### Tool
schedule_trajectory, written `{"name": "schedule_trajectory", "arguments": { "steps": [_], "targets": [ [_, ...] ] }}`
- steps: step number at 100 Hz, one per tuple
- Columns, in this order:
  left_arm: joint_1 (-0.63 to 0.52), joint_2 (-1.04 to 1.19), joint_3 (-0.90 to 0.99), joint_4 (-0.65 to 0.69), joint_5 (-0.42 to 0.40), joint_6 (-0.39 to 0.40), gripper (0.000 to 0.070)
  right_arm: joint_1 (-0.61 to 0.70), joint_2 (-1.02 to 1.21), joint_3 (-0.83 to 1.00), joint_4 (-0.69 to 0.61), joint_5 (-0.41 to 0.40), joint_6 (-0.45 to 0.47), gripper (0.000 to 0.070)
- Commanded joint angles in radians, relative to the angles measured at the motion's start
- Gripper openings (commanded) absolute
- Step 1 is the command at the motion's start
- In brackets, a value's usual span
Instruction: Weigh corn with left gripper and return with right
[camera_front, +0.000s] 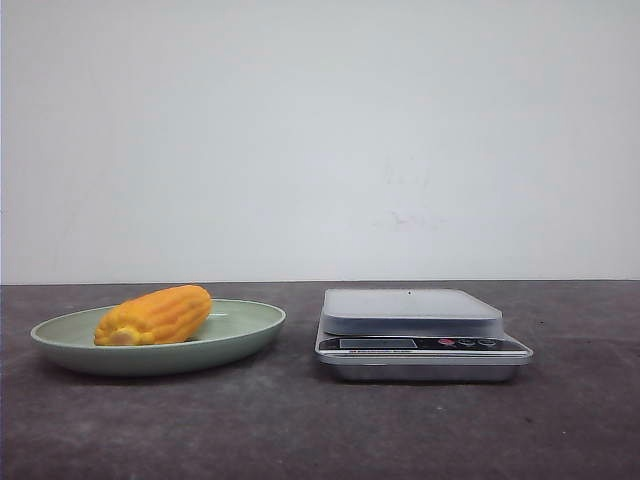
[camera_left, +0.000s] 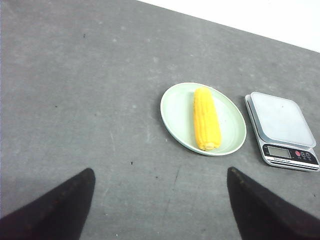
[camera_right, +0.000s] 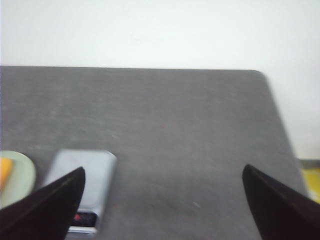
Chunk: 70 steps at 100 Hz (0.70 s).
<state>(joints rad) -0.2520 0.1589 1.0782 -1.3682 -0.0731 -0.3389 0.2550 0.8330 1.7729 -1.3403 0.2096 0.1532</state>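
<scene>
The grey table (camera_front: 300, 430) carries a green dish (camera_front: 245, 335) beside a scale (camera_front: 420, 335). On the dish lies the corn (camera_front: 155, 316) — yellow-orange, ribbed, paler at its cut end. Left gripper (camera_left: 160, 200) and right gripper (camera_right: 162, 200) — both spread wide, holding nothing.

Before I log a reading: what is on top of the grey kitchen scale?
Nothing: the grey kitchen scale has a bare platform. The short yellow-orange corn cob lies in the pale green oval dish beside it. Its display is unreadable.
</scene>
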Motion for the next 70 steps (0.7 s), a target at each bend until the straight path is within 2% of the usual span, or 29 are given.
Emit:
{"name": "schedule_trajectory", "arguments": {
  "steps": [1,21,34,43,46,49,53,62,70],
  "targets": [
    [-0.001,0.005,0.014,0.006,0.003,0.009,0.0505,0.003,-0.063,-0.009,-0.076,0.012,0.001,0.0615],
    [-0.001,0.005,0.012,0.025,0.002,0.01,0.0505,0.003,-0.353,-0.214,-0.079,-0.016,0.069,0.0615],
    [-0.001,0.005,0.008,0.062,0.003,0.01,0.0504,-0.007,-0.513,-0.398,-0.076,-0.106,0.071,0.0615],
    [-0.001,0.005,0.007,0.077,0.003,0.015,0.0493,-0.012,-0.596,-0.505,-0.055,-0.135,0.071,0.0609],
    [-0.001,0.005,0.007,0.082,0.002,0.019,0.0452,-0.014,-0.619,-0.533,-0.042,-0.145,0.073,0.0569],
    [-0.001,0.005,0.007,0.087,0.002,0.024,0.0389,-0.016,-0.637,-0.559,-0.029,-0.159,0.075,0.0487],
    [-0.001,0.005,0.007,0.093,0.002,0.034,0.0286,-0.019,-0.656,-0.587,-0.009,-0.164,0.078,0.0341],
    [-0.001,0.005,0.007,0.116,0.002,0.044,0.0005,-0.021,-0.668,-0.625,0.029,-0.165,0.079,0.0],
    [-0.001,0.005,0.007,0.14,0.002,0.043,0.0002,-0.022,-0.668,-0.644,0.068,-0.164,0.074,0.0007]
  ]
}}
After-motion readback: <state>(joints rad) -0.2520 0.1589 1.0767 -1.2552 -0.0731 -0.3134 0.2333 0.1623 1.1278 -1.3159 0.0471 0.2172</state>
